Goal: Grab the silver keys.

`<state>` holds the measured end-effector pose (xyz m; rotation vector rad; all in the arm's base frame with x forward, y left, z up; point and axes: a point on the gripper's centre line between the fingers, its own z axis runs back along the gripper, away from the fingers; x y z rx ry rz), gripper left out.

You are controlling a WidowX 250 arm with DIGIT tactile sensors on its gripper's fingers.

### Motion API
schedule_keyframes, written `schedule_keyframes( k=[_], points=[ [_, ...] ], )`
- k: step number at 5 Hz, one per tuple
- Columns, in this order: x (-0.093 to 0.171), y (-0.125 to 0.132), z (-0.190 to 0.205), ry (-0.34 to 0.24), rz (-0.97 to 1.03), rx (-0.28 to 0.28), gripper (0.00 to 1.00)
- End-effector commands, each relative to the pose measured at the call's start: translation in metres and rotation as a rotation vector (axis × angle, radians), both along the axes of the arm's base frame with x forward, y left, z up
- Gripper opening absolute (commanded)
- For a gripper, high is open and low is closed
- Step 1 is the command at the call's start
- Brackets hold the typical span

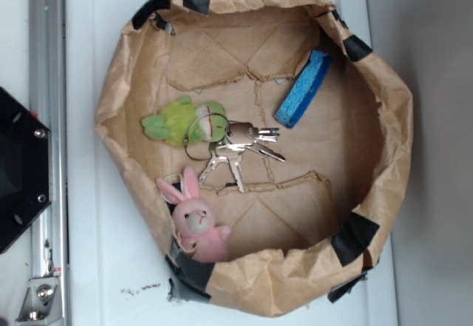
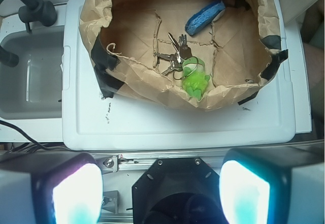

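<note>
Paper-lined bin (image 1: 384,119): silver keys (image 1: 240,152) touching green plush (image 1: 185,121)

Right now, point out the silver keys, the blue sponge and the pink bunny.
silver keys (image 1: 235,156), exterior view, on the fanned blades.
blue sponge (image 1: 304,89), exterior view, middle of its blue face.
pink bunny (image 1: 198,222), exterior view, on its face.

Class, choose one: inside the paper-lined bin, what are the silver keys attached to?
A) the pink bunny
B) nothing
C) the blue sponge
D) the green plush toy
D: the silver keys hang on a ring at the green plush toy, apart from bunny and sponge.
</note>
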<state>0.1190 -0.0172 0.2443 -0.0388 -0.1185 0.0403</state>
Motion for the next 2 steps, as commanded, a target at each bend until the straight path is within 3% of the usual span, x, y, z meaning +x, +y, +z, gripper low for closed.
schedule_keyframes(
  k=[1, 2],
  points=[
    [0.000, 0.000, 0.000, 0.000, 0.000, 0.000, 1.00],
    [0.050, -0.005, -0.021, -0.038, 0.249, 0.023, 1.00]
  ],
)
